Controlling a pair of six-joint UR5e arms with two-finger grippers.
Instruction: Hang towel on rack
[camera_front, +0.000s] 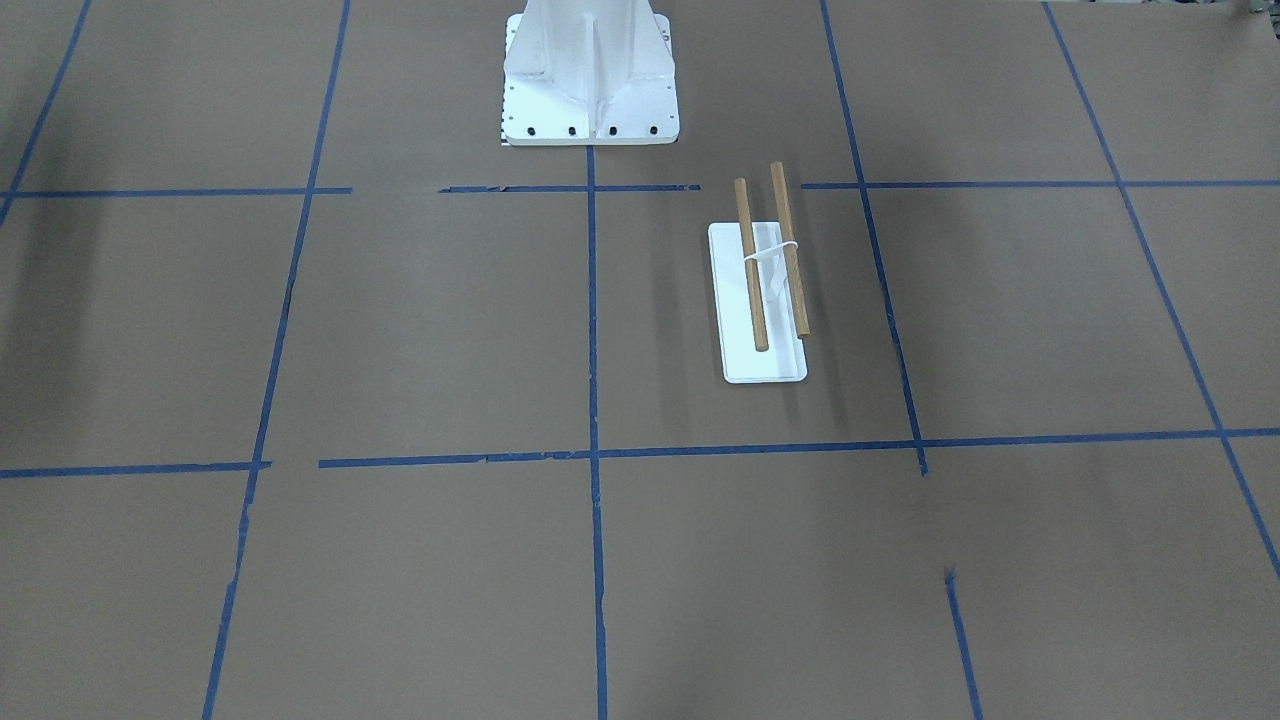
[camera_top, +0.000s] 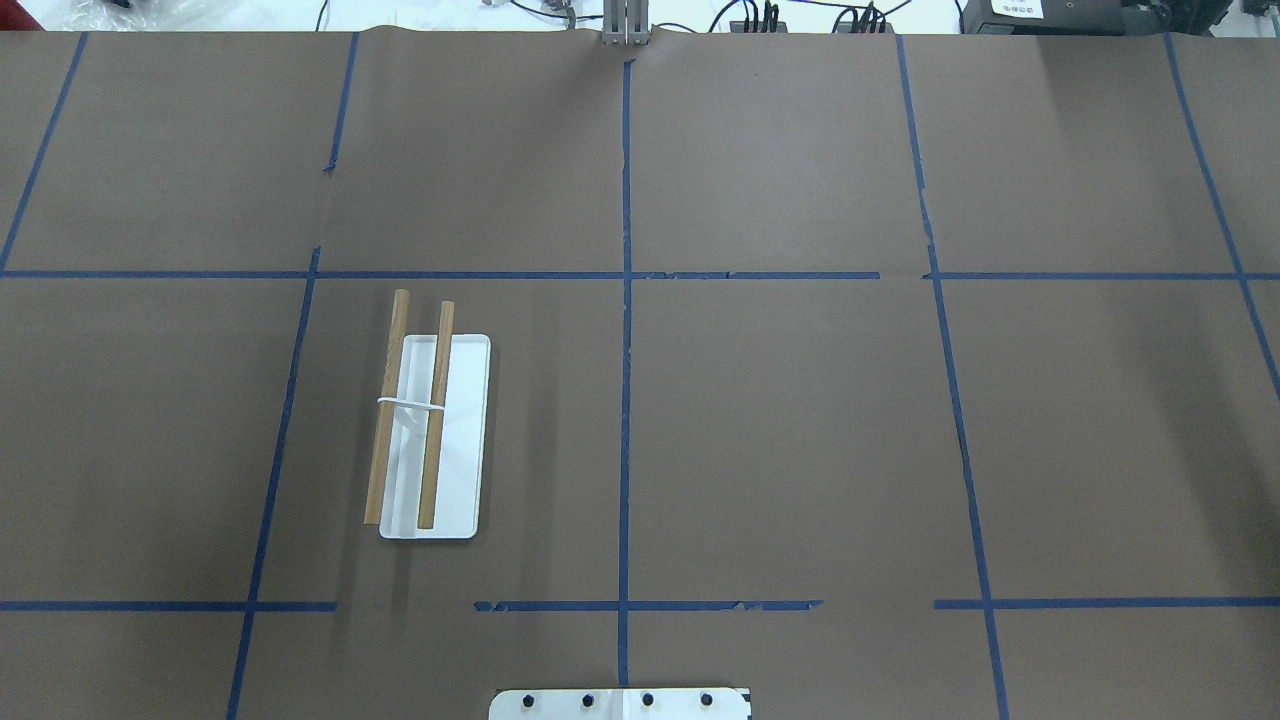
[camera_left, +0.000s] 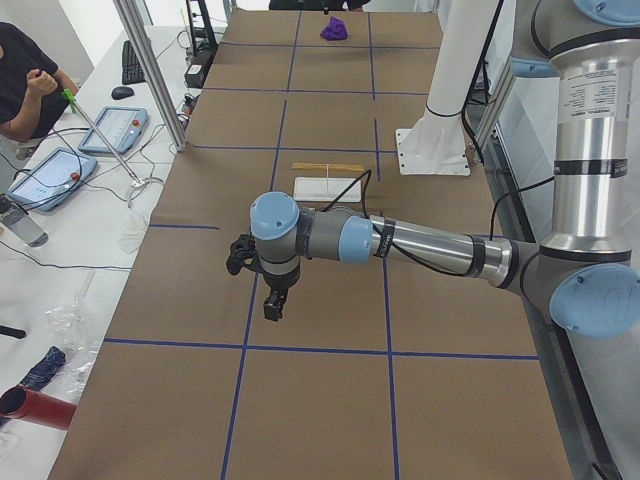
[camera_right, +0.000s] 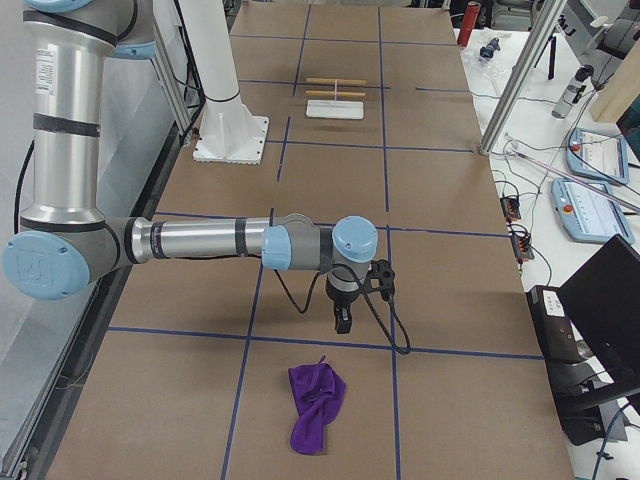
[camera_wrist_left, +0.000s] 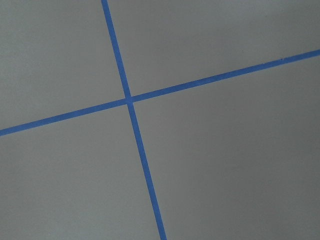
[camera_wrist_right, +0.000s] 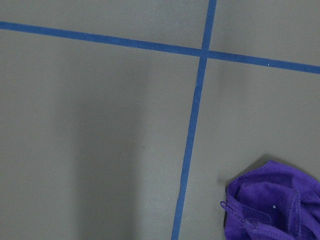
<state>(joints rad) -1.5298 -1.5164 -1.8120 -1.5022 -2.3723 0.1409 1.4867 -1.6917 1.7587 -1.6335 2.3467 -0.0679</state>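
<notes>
a: two wooden dowels of the rack ran parallel over its white base in the front view, on the robot's left side.
b: overhead?
a: the same, left of the middle tape line.
b: side views?
a: the left gripper hung over the table. the right gripper hung near the crumpled purple towel, well apart from the rack. i couldn't tell whether either claw was spread.
b: wrists?
a: the right one showed the towel's edge beside blue tape.

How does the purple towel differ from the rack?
The towel is purple and crumpled; the rack is white and wooden, standing upright. The towel lies at the end of the table on the robot's right; the rack sits toward its left. Both rest on it, ungripped.
</notes>
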